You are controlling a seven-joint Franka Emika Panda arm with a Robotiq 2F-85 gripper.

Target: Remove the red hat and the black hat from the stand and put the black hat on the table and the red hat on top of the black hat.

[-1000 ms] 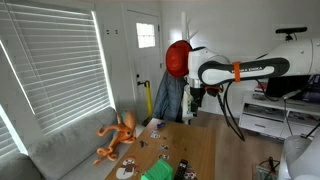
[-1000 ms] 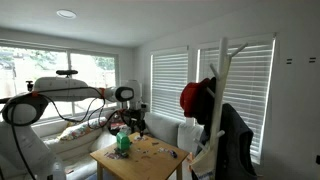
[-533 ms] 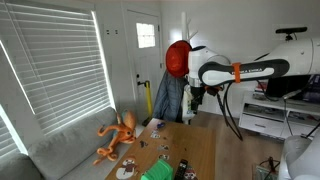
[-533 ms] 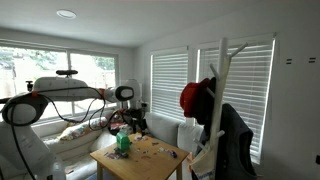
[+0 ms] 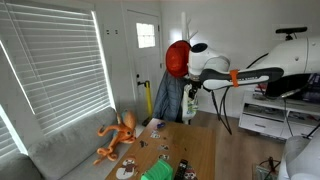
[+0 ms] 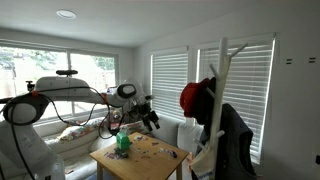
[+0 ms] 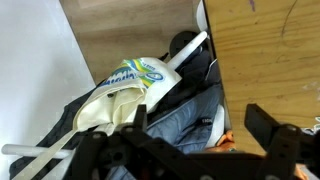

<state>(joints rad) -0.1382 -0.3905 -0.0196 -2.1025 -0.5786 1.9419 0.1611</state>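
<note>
The red hat (image 5: 177, 58) hangs at the top of the stand (image 6: 222, 75); it also shows in an exterior view (image 6: 192, 97). The black hat (image 6: 210, 90) peeks out just behind the red hat on the same stand. My gripper (image 5: 192, 103) hangs in the air to the right of the red hat and a little below it, and in an exterior view (image 6: 150, 117) it is above the table (image 6: 150, 162), apart from the hats. In the wrist view the gripper (image 7: 195, 135) is open and empty, above a dark blue jacket (image 7: 170, 115) and the white stand pole (image 7: 183, 58).
A dark blue jacket (image 5: 168, 100) hangs on the stand below the hats. An orange plush octopus (image 5: 118, 135) lies on the grey couch (image 5: 60, 150). The table (image 5: 200, 148) holds small objects and a green item (image 5: 160, 172). Blinds cover the windows.
The arm has swung and the gripper has moved closer to the stand, tilting over. The hats have not moved.
</note>
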